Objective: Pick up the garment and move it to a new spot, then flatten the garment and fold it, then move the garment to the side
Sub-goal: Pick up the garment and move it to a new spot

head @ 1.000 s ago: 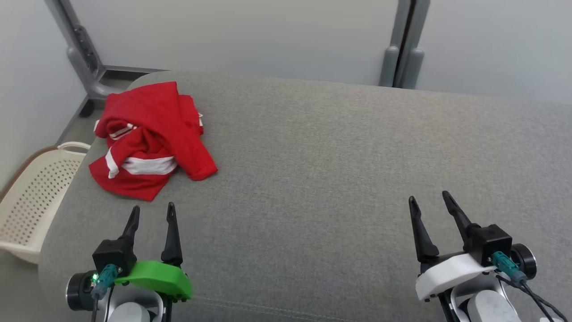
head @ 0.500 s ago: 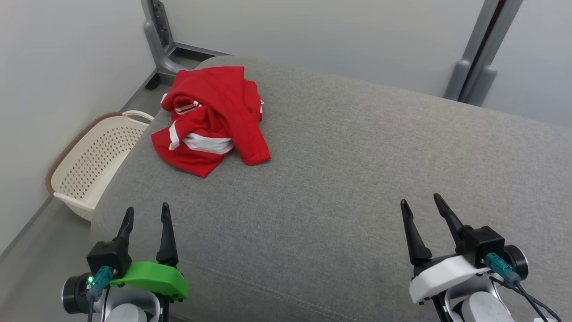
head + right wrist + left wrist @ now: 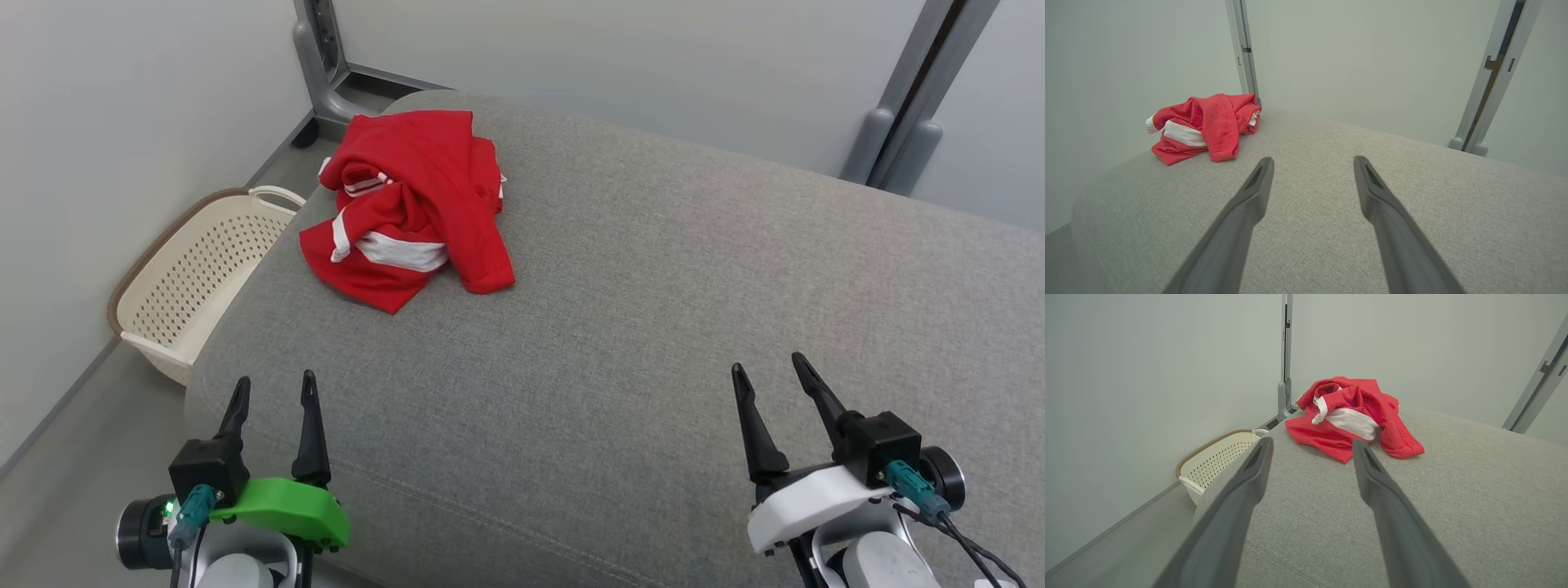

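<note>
The garment (image 3: 412, 208) is red with white stripes and lies crumpled at the far left corner of a grey cushioned surface (image 3: 637, 310). In the left wrist view the garment (image 3: 1351, 416) sits just beyond the fingertips, and in the right wrist view the garment (image 3: 1204, 126) is far off to the left. My left gripper (image 3: 273, 385) is open at the near left edge of the cushion, well short of the garment, with nothing between its fingers. My right gripper (image 3: 767, 363) is open and empty at the near right.
A cream perforated basket (image 3: 196, 278) stands on the floor against the wall, left of the cushion, and the basket (image 3: 1216, 461) also appears in the left wrist view. Grey metal posts (image 3: 906, 106) rise behind the cushion at the back left and right. Pale walls close in behind and to the left.
The head camera has swung left, so the whole picture shifts right and more of the basket and left wall shows. Garment keeps its place on the cushion; both grippers have moved a little.
</note>
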